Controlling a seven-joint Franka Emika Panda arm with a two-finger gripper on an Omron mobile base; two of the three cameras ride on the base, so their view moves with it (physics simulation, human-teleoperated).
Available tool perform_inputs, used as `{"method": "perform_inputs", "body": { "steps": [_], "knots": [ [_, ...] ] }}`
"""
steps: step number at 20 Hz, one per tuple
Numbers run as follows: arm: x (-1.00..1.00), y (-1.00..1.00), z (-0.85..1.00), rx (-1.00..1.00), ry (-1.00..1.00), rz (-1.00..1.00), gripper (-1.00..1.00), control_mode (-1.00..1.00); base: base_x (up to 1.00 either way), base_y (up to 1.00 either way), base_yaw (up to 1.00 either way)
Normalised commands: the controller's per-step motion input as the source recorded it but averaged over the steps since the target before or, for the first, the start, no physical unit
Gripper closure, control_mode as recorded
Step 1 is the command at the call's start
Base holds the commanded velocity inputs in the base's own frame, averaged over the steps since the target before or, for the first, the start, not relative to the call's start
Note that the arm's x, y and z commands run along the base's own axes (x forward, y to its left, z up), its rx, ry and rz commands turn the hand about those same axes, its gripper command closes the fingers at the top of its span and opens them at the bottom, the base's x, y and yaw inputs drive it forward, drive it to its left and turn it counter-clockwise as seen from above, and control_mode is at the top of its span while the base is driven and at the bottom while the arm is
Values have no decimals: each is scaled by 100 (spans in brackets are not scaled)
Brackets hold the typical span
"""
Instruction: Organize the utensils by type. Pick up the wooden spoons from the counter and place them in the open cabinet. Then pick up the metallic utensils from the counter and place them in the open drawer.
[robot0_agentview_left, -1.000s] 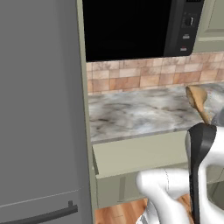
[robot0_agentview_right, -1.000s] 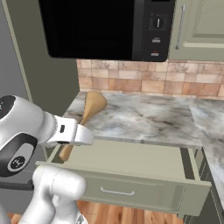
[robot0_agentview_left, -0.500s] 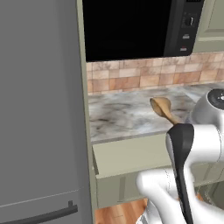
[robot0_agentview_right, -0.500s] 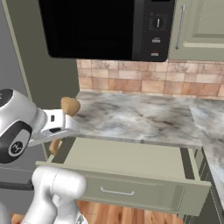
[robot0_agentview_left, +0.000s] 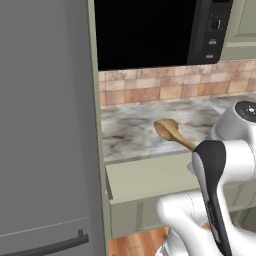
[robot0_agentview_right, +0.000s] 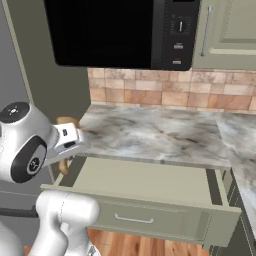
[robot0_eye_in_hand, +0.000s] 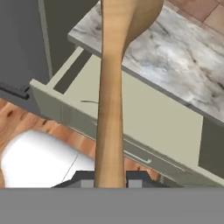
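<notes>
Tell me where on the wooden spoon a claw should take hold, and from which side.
On the middle of the handle, coming in across its length, with a finger on either side. The wooden spoon has a long handle that tapers away from the wide bowl, narrow enough to pinch. The claw is shut on it that way now, bowl out to one side.

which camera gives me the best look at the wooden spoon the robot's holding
The hand view: the wooden spoon runs up its middle from the gripper, handle to bowl. The left base view shows its bowl and part of the handle; the right base view shows just a brown bit behind the arm.

Wooden spoon in pincer, seemingly above open drawer.
</notes>
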Motion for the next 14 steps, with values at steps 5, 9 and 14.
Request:
{"method": "perform_inputs", "body": {
  "steps": [5, 9, 14],
  "knots": [
    [-14, 0, -29, 0, -16, 12, 100, -100, 0, 0, 0],
    [-6, 0, -6, 0, -4, 3, 100, 100, -21, 0, 2],
    [0, 0, 0, 0, 0, 0, 100, 100, -26, 0, -8]
  ]
}}
